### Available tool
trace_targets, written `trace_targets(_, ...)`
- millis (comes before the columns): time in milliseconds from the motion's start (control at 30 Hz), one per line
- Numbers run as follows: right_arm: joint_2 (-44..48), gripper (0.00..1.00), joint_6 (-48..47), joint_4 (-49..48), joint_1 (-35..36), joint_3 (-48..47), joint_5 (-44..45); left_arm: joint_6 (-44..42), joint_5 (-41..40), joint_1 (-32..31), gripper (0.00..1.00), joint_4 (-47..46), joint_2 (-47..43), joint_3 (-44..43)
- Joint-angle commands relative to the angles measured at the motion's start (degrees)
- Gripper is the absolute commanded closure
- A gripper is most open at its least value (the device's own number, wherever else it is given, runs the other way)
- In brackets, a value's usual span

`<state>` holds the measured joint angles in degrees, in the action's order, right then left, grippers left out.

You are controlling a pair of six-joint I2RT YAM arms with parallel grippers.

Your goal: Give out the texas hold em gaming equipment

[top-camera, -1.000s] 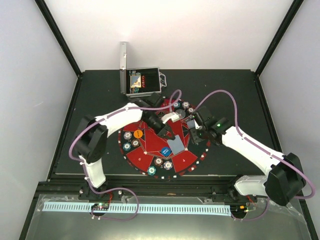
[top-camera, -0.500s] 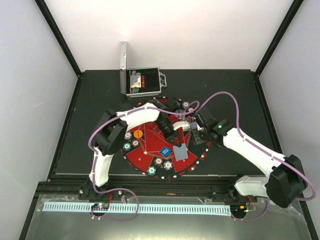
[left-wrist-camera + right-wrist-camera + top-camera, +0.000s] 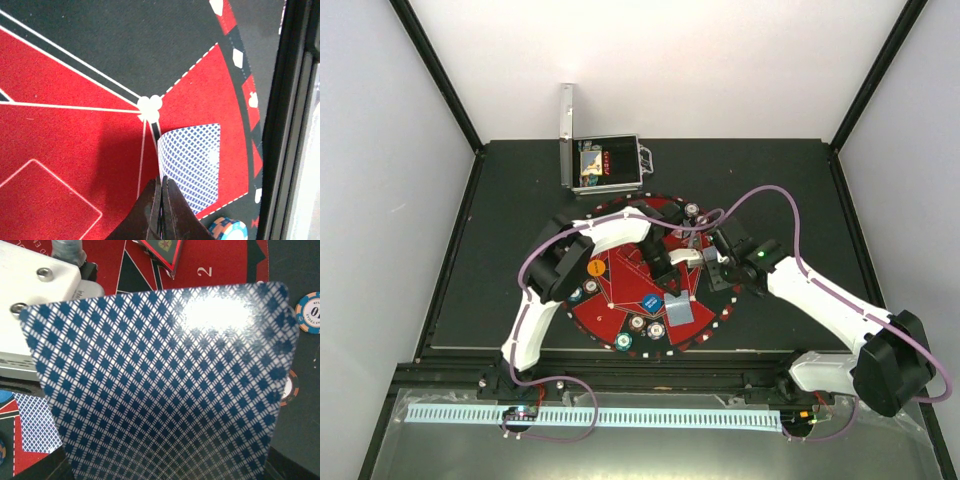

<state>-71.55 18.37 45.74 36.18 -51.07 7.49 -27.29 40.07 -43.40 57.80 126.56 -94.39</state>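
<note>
**Item: card deal on the mat, in progress.**

- Mat (image 3: 610,300): round, red and black, at the middle of the counter (image 3: 500,200).
- Silver case (image 3: 605,165): open, toward the counter's far edge, with coloured contents inside.
- Poker chips (image 3: 638,322): set in small groups at the mat's near, left and far rims. This share looks done.
- Orange disc (image 3: 595,268) and blue disc (image 3: 650,300): lying on the red field.
- Dealt card (image 3: 192,165): face down on a red segment at the mat's near-right side, with one chip just beside its near corner.
- Left gripper (image 3: 162,182): jaws closed on a corner of the dealt card. The tips are at the dealt card's far-left corner and appear to pinch it.
- Right gripper (image 3: 708,262): over the mat's right side, jaws clamped on the side edges of the held card (image 3: 160,380). Whether more cards lie under it cannot be told.

Judgement: only one card is seen dealt, so most seats appear to lack cards and dealing is early.
</note>
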Motion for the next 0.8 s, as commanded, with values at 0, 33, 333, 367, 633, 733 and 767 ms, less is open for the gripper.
trace_targets(0,1.0,0.41,0.4,-1.1,0.0,0.1,0.0,-2.2,-2.5,-0.7,0.98,0.5,1.7,-2.4)
trace_targets(33,1.0,0.41,0.4,-1.0,0.0,0.1,0.0,-2.3,-2.9,-0.7,0.97,0.1,1.9,-2.4)
trace_targets(333,0.6,0.41,0.5,-1.1,0.0,0.1,-0.8,-2.1,-7.6,-1.1,0.8,-3.1,2.0,-2.2)
trace_targets(367,0.5,0.41,0.5,-1.1,0.0,0.1,-0.8,-2.4,-7.8,-1.2,0.78,-3.1,1.9,-2.1)
trace_targets(633,0.4,0.41,0.3,-1.0,0.0,0.0,-0.9,0.6,-10.4,-1.3,0.62,-7.1,-0.2,-0.9)
trace_targets(733,0.6,0.41,0.5,-1.0,-0.1,0.0,-0.3,4.1,-11.1,-1.0,0.59,-9.7,-3.0,-0.2)
trace_targets(767,0.6,0.41,0.5,-0.9,0.0,-0.2,-0.1,5.5,-11.1,-0.8,0.57,-11.1,-4.4,0.8)
